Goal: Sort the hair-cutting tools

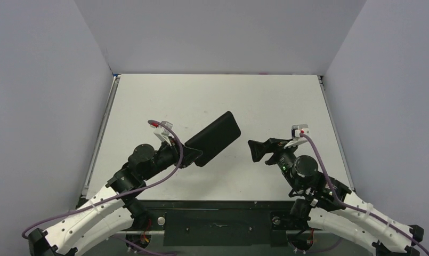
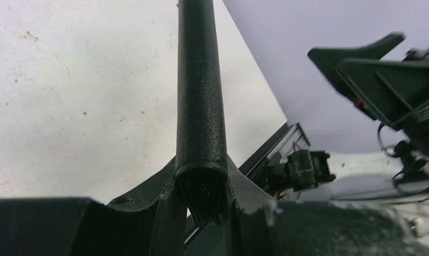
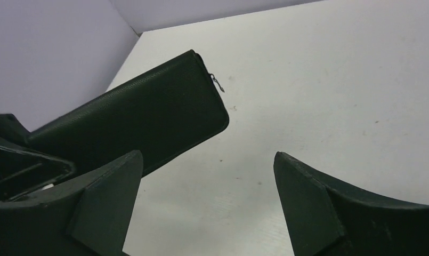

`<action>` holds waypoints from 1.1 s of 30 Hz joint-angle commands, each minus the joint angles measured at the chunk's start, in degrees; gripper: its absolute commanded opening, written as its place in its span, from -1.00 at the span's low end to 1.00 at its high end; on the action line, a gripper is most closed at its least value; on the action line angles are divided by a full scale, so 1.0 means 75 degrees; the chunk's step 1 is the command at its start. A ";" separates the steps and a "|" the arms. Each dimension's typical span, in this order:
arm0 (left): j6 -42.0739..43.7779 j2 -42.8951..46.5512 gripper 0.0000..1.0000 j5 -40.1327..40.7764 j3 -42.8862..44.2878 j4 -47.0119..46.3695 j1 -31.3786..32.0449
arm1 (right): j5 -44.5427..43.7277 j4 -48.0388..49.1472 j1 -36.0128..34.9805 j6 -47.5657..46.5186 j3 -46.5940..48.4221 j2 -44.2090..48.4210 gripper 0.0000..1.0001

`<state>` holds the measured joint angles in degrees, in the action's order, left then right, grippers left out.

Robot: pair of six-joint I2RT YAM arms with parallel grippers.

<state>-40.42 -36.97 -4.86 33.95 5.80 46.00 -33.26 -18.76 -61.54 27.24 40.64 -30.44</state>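
Top view, left arm: the black two-finger left gripper [image 1: 192, 154] is clamped on the near short end of a flat black rectangular textured zip case [image 1: 215, 137]. The case slants out toward the middle of the white worktop [image 1: 265, 101] and looks raised off it.
Top view, right arm: the black right gripper [image 1: 253, 151] has its fingers spread wide with nothing between them. It faces the case across a gap.
Top view, tools: neither the thin silver scissors nor the slim black comb shows anywhere. They are probably inside the case.
Left wrist view: the case is edge-on, with its end pinched between both fingers.
Right wrist view: the fingers are wide apart and empty. The case lies ahead to the left, with a small metal zip pull [image 3: 217, 82] dangling at its far corner.
Risk, grip: the case is held by one end only, so a tug on the zip could twist it out of the pinch.
Risk, contents: if the case opens while tilted, the tools could slide out and fall.
Risk, aim: the pull is tiny and could slip past the wide fingers.
Surface: matt white, lightly speckled, with dark rails along the side edges.
Room: plain pale grey walls [image 1: 41, 80] enclose three sides.
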 commanded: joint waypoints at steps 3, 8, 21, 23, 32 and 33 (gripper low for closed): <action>-0.2906 -0.0437 -1.00 -0.1266 -0.1050 -0.4605 -0.1093 | 0.4428 0.3053 0.2135 0.3161 -0.1393 -0.0030 0.76; -0.3529 -0.0483 -1.00 -0.0557 -0.1942 -0.5493 -0.1182 | 0.5511 0.4780 0.3093 0.4440 -0.2663 -0.0190 0.76; -0.3484 -0.3352 -1.00 -0.0192 -0.1888 -0.6544 -0.1285 | 0.4883 0.3924 0.3266 0.4072 -0.3129 -0.0326 0.65; -0.3325 -0.3896 -1.00 -0.0281 -0.1681 -0.6594 -0.1294 | 0.4616 0.3444 0.3261 0.3789 -0.3094 -0.0197 0.65; -0.3345 -0.6266 -1.00 -0.1126 -0.0523 -0.7337 -0.1424 | 0.4074 0.2079 0.3263 0.3193 -0.3044 0.0508 0.64; -0.3371 -0.6422 -1.00 -0.1188 -0.0422 -0.7284 -0.1437 | 0.4001 0.1901 0.3262 0.3119 -0.2982 0.0508 0.64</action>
<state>-65.43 -80.82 -9.06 24.34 -38.20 35.88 0.03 0.12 -37.47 53.98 17.02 -27.51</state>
